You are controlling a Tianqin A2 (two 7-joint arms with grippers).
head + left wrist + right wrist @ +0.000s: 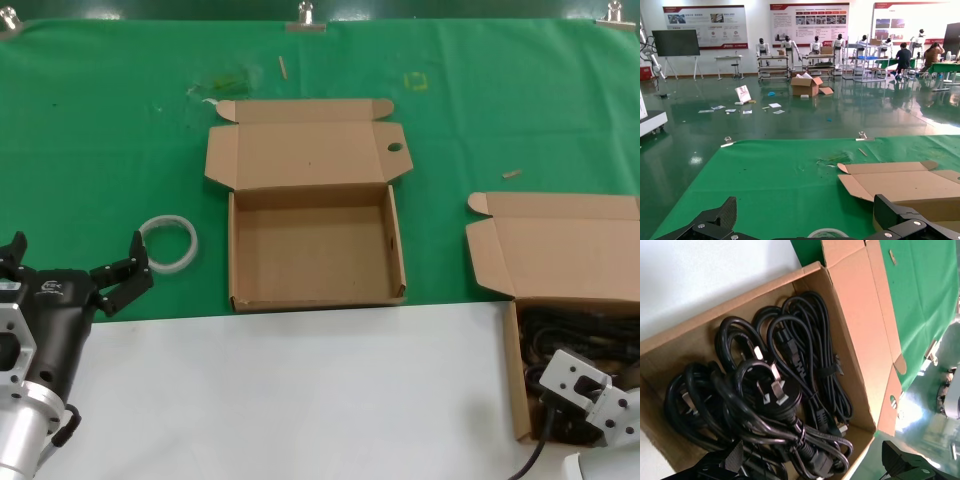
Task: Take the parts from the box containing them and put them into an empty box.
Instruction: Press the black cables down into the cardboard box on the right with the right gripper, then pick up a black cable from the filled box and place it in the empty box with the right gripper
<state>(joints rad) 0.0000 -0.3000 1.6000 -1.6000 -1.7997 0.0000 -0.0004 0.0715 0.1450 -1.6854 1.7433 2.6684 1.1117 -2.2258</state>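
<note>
Head view: a bench is showing a green cloth across its far part and a bare white surface nearer the robot. An empty box is sitting open in the middle on the cloth, its lid flap lying back with a small oval hole in one corner tab. A white ring is lying on the cloth just left of that box, and the left claw is hanging just beside the ring at the cloth's near edge, its fingers spread wide and holding nothing. At the right edge, the box containing the parts is lying open, and the right claw is hanging over its near end, hiding much of the inside.

Left wrist view: two dark fingertips are showing wide apart, with the ring's rim between them and the empty box's flap off to one side. A hall with shelves, posters and people is filling the background.

Right wrist view: the parts, black looped cables with plugs, are crowding the box just beneath the right claw, whose two fingertips are standing wide apart, gripping nothing
</note>
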